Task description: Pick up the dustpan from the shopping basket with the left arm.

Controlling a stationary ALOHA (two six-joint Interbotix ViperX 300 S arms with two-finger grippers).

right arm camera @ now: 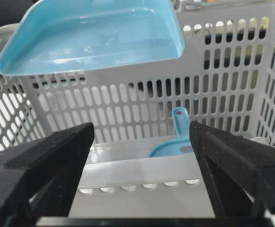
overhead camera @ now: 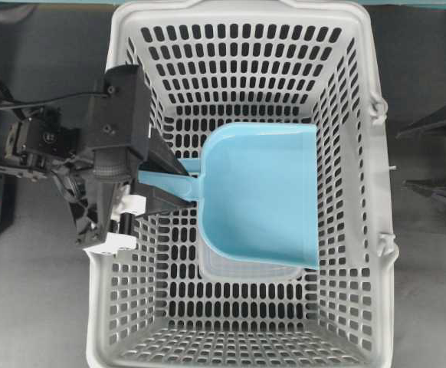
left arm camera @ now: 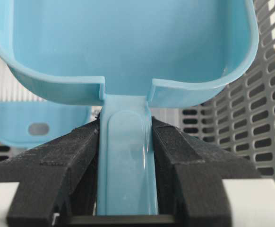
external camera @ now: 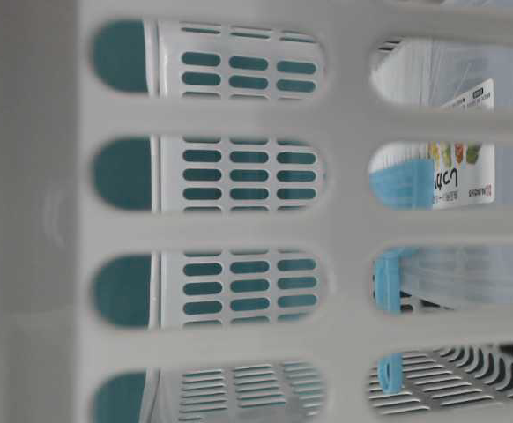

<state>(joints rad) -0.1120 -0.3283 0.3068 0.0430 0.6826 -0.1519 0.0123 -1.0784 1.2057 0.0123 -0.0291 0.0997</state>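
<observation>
The light blue dustpan (overhead camera: 261, 192) hangs over the inside of the grey shopping basket (overhead camera: 384, 192), tray toward the right. My left gripper (overhead camera: 178, 182) is shut on its thin handle. In the left wrist view both black fingers (left arm camera: 71, 156) press the handle sides, with the gripper (left arm camera: 125, 124) just behind the tray (left arm camera: 128, 42). In the right wrist view the dustpan (right arm camera: 90, 38) is raised, level with the basket rim. My right gripper (overhead camera: 401, 159) is open and empty outside the basket's right wall, also seen in its wrist view (right arm camera: 141, 130).
A blue hand brush (right arm camera: 173, 142) lies on a clear plastic box (overhead camera: 246, 272) on the basket floor under the dustpan; the brush also shows in the left wrist view (left arm camera: 33, 123). The slotted basket wall (external camera: 345, 229) fills the table-level view. Dark table surrounds the basket.
</observation>
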